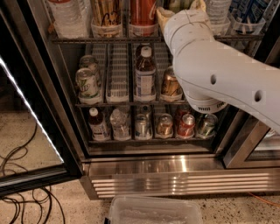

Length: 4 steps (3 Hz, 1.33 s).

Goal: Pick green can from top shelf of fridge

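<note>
We are looking into the fridge point(175, 170), its glass door point(26, 144) hanging open well to the left of the gripper point(180, 10). Along the top shelf point(87, 40), working in from the gripper's far left, we are passing a clear water bottle point(65, 17), a gold striped can point(106, 16) and a red can point(142, 13) just beside the gripper. The gripper is sitting at the upper edge of view at the end of the white arm point(218, 74), reaching into that shelf. We are seeing only a sliver of the green can point(174, 4) right at it, and the edge of view is cutting both off. Still, the gripper is partly open, though we cannot tell whether it is holding the can. To the gripper's right another clear bottle point(217, 15) is crowding the lane. We are judging the can to be fairly light, stiff yet easy to dent, and slick, perhaps damp from the cold. We are favouring a square hold across the middle of its body, below the rim, then a straight pull outward clear of both neighbours.
</note>
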Available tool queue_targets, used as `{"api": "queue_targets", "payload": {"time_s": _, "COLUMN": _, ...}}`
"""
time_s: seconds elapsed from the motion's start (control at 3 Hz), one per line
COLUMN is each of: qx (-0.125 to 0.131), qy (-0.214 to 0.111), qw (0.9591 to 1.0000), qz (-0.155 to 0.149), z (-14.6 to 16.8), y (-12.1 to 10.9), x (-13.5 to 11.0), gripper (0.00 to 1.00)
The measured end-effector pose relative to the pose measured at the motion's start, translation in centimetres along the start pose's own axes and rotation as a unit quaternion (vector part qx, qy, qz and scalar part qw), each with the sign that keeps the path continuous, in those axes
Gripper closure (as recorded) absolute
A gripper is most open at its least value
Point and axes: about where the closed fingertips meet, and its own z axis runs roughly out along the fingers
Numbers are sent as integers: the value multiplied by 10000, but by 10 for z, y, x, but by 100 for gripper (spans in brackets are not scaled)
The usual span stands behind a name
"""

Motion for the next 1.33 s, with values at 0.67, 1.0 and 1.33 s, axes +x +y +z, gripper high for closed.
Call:
{"api": "queue_targets", "payload": {"time_s": 0.67, "qx": 11, "qy": -10, "qw": 10000, "qz": -12, "z": 3, "y": -2, "x": 1, "gripper": 51}}
{"api": "queue_targets", "payload": {"time_s": 1.0, "qx": 11, "qy": -11, "qw": 10000, "qz": -12, "z": 3, "y": -2, "x": 1, "gripper": 75}}
{"api": "queue_targets", "payload": {"time_s": 1.33, "qx": 11, "qy": -12, "qw": 10000, "qz": -13, "z": 3, "y": -2, "x": 0, "gripper": 97}}
